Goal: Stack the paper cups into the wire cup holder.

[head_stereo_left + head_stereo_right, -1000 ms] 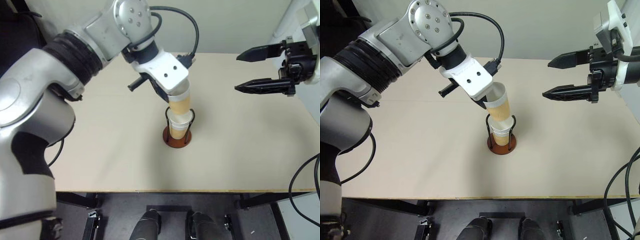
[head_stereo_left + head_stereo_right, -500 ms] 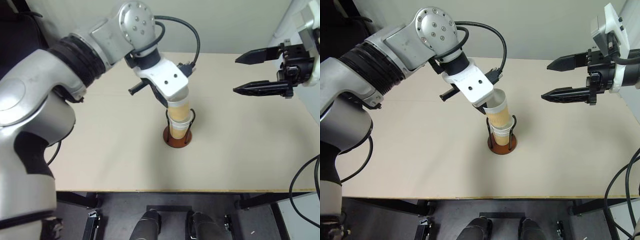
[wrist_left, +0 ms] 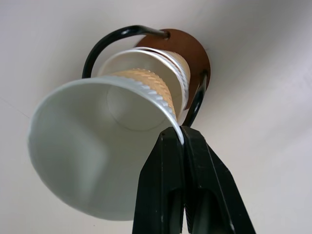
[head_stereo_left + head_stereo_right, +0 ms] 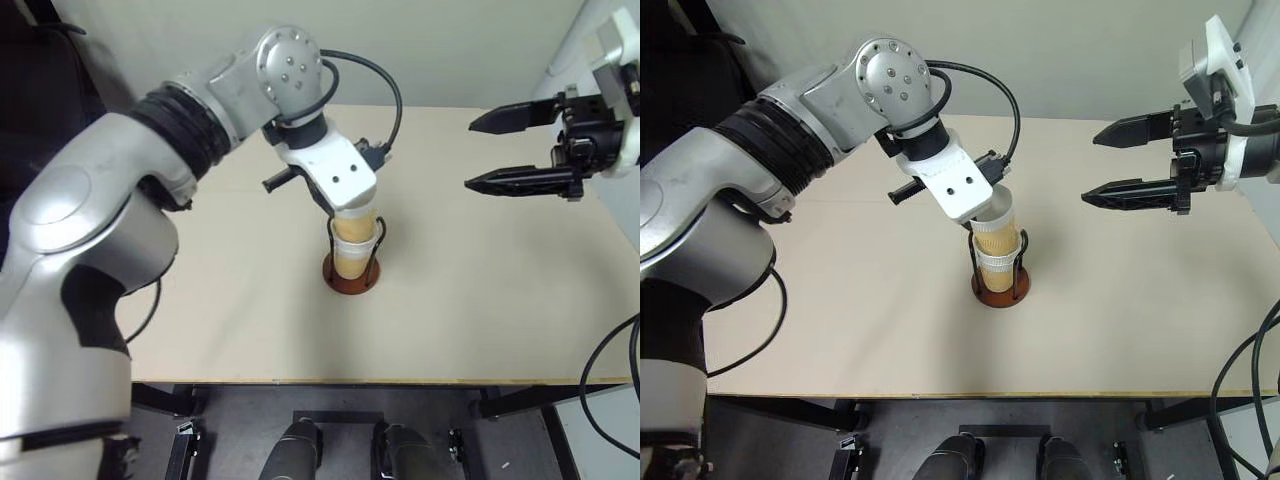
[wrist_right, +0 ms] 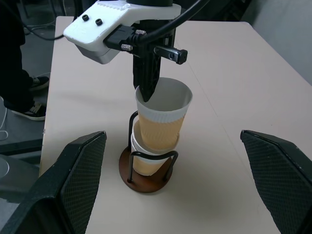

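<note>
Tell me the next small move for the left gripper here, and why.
Probably ease straight down a little more before letting go. The left gripper is shut on the rim of the top paper cup, which sits only partly nested in the cup below inside the wire cup holder, and tilts slightly.

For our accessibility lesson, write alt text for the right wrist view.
The left gripper pinches the rim of a paper cup, nested partway into another cup in the wire cup holder on a beige table.
</note>
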